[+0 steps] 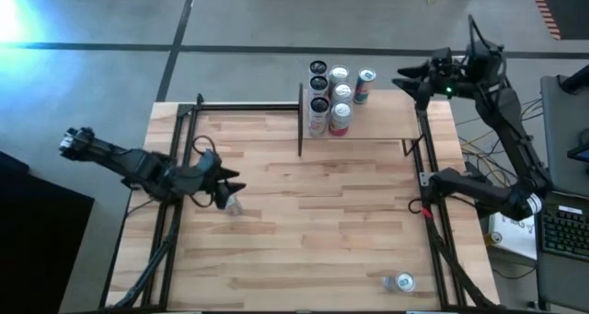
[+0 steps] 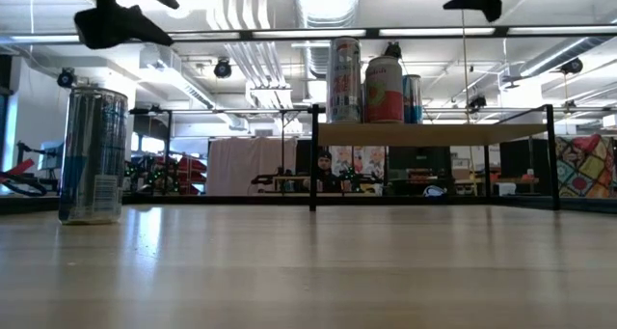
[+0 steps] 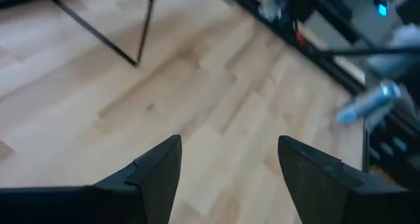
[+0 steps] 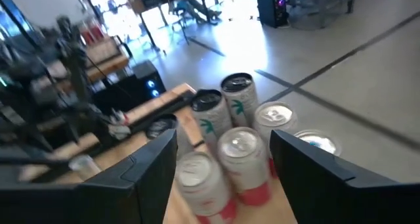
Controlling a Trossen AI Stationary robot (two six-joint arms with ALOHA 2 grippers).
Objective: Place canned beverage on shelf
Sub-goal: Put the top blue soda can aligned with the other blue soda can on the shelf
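While I am watching the overhead view, I am counting seven cans standing on the shelf (image 1: 386, 121) in the upper centre of the frame: two dark-topped cans (image 1: 318, 75) at the far left of the cluster, a white and pink can (image 1: 319, 114) below them, three silver-topped cans (image 1: 340, 84) beside those with a pink can (image 1: 340, 118) as the nearest one, and one blue and red can (image 1: 365, 87) standing apart to the right. Two more cans are sitting off the shelf on the tabletop (image 1: 313, 231): a clear-looking can (image 1: 233, 203) at left of centre, and a silver can (image 1: 402, 282) at the lower right. That is making nine cans in all. I am seeing the left gripper (image 1: 230, 183) hanging just above and beside the left tabletop can, its two fingers (image 3: 157, 171) standing apart with bare wood showing between them and nothing held. The right gripper (image 1: 405, 79) is hovering at the upper right, just beside the shelf's right end and clear of the blue and red can; its fingers (image 4: 154, 165) are spread too, empty, with the shelf cans showing between them. In the table-level view, a tall silver can (image 2: 93, 155) is standing at far left.
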